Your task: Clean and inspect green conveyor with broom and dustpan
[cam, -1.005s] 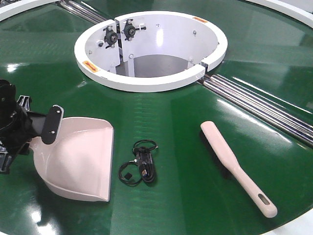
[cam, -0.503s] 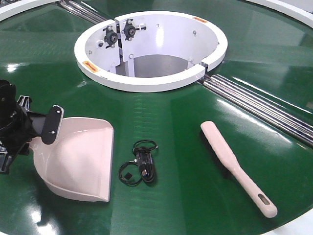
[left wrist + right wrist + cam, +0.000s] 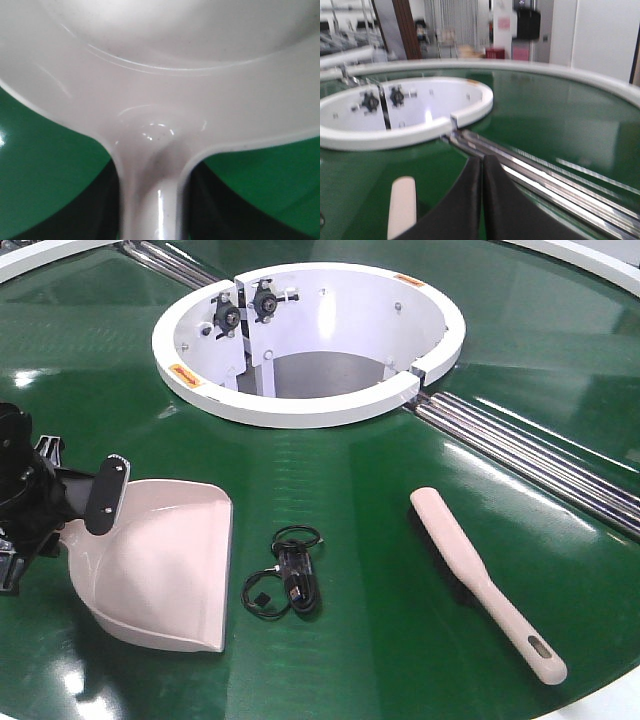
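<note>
On the glossy green conveyor desk [image 3: 380, 470], the left pincer [image 3: 152, 212] pinches the dustpan [image 3: 165, 570] at eight o'clock; the right pincer [image 3: 481, 200] is pressed together.

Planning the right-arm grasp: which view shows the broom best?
Exterior front-facing: the whole broom lies in view on the green conveyor, head to slotted handle end. Right wrist catches only one blurred pale end at the bottom edge. Left wrist shows none of it, just the dustpan.
</note>
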`<state>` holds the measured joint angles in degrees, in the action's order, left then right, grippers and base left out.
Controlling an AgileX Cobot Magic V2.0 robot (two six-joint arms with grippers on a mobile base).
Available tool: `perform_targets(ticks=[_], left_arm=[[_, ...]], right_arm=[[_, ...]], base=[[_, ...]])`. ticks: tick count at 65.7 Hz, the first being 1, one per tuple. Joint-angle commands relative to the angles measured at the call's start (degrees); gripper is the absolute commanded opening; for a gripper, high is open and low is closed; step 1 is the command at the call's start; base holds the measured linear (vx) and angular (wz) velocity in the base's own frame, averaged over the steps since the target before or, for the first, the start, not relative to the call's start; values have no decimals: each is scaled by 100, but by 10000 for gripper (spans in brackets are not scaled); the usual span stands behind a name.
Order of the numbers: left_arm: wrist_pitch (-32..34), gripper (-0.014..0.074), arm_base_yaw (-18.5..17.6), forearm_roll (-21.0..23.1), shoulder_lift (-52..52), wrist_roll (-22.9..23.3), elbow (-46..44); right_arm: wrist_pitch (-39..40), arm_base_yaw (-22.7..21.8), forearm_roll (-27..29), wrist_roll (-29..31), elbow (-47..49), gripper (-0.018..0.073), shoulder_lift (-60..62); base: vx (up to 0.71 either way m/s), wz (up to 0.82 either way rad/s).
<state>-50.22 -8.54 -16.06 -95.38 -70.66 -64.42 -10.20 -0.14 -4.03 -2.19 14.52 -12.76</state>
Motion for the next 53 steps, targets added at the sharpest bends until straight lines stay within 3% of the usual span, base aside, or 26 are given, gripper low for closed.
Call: perform_targets(ticks=[1,10,33,43,53], left_arm=[[-42,-7,-39,-34,216,-39,-173],[-42,-7,-39,-34,216,-39,-173],[-40,-6,-39,-34,216,-39,-173],[-40,-6,-39,-34,216,-39,-173],[-40,-6,-39,-34,216,-39,-173]], right_arm=[[-313,-38,-6,5,614,-10,-670],[-931,-38,278,-151,1029,-10,-1341],[-943,-30,403,-81,1072,1,-1896],[-1210,-23,465,-81,1142,87,-1896],[-1705,262,403,94,1528,249,-1929]], base=[[0,0],[0,0],[0,0],[0,0],[0,0]])
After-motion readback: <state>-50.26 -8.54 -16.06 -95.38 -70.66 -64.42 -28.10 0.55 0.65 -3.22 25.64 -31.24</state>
